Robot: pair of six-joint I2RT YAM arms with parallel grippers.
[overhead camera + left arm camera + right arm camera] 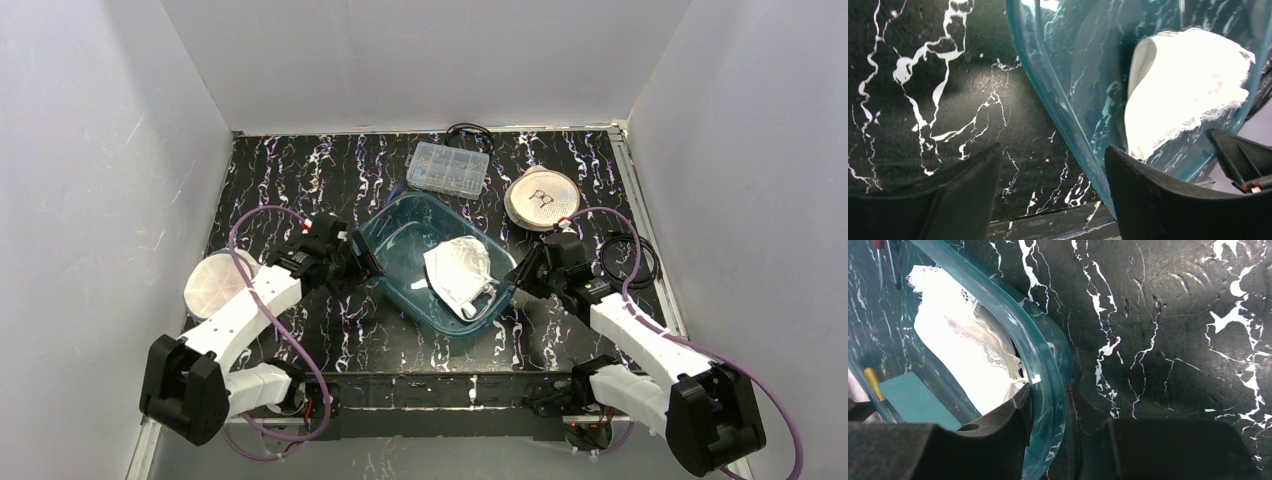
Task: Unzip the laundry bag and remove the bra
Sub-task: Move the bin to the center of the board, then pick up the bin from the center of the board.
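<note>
Pinching tub [1040,352] rim, right end effector [1062,411]; left end effector [1053,150] apart, straddling it

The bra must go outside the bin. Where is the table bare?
Bare: the near strip between the teal bin and the table edge; the far-left corner beyond the left gripper. Crowded: far right, with the parts box, round metal disc and black cables.

The desk [300,180] is black with white marble veining, the tub [400,235] translucent teal, the bra [458,272] white with lacy edging, the cables [258,210] purple.
</note>
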